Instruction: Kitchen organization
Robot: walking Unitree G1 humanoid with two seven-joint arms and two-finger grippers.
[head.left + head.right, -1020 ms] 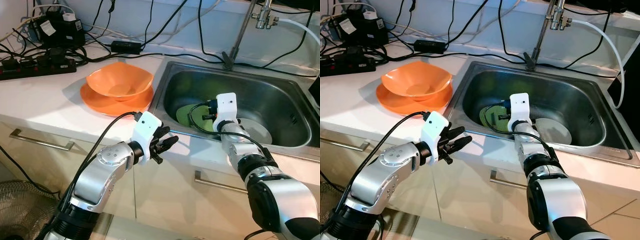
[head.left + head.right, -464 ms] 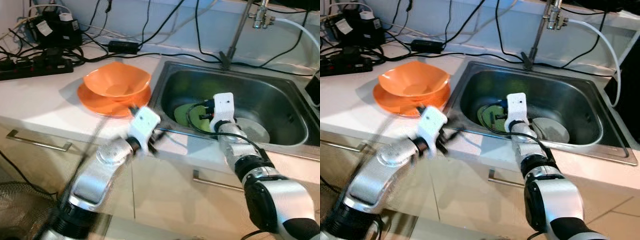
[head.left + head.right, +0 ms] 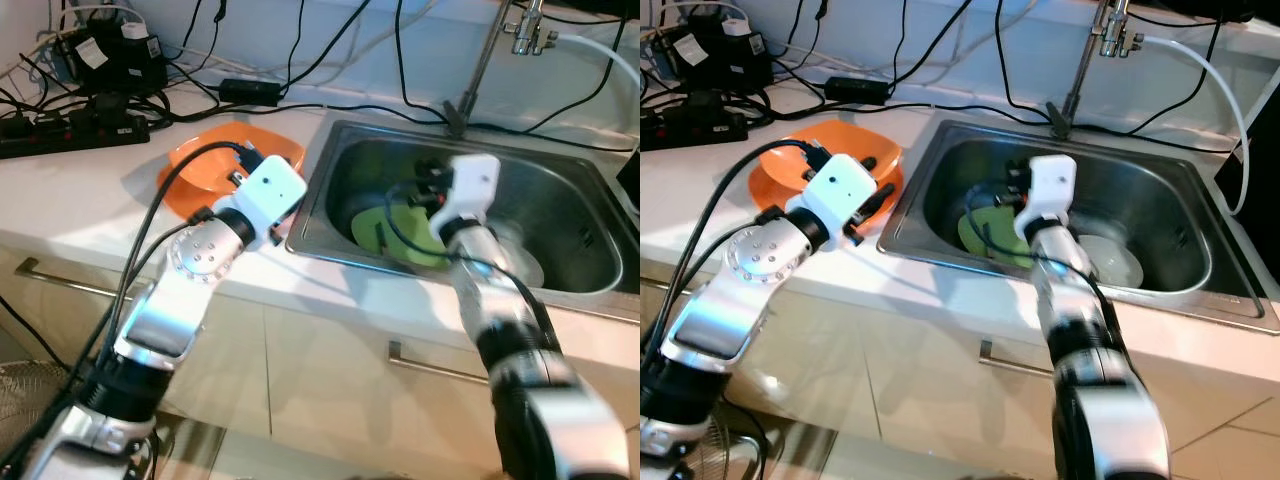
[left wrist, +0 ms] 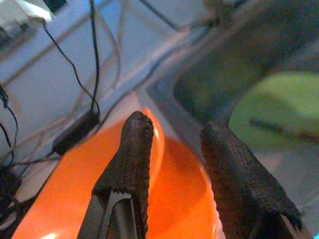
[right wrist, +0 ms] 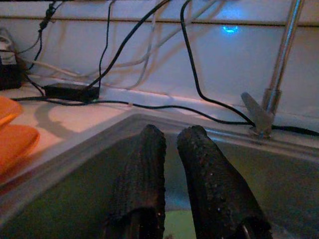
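Note:
An orange bowl (image 3: 205, 165) sits in an orange plate (image 3: 780, 195) on the white counter, left of the sink (image 3: 590, 290). My left gripper (image 4: 177, 127) hovers open over the bowl's rim on the sink side, with nothing between its fingers (image 4: 134, 149). In the steel sink lie a green plate (image 3: 400, 225) and a pale plate (image 3: 1110, 260) beside it. My right gripper (image 5: 172, 133) hangs above the green plate, shut and holding nothing, its white wrist (image 3: 472, 185) raised within the basin.
The faucet (image 3: 490, 50) rises behind the sink. Power strips (image 3: 70, 125), a black adapter (image 3: 250, 92) and many cables crowd the back of the counter. Drawer handles (image 3: 70, 283) run below the counter edge. A fan (image 3: 30, 400) stands on the floor at lower left.
My left gripper swung up from in front of the counter edge to over the orange bowl. My right gripper lifted off the green plate, higher in the sink.

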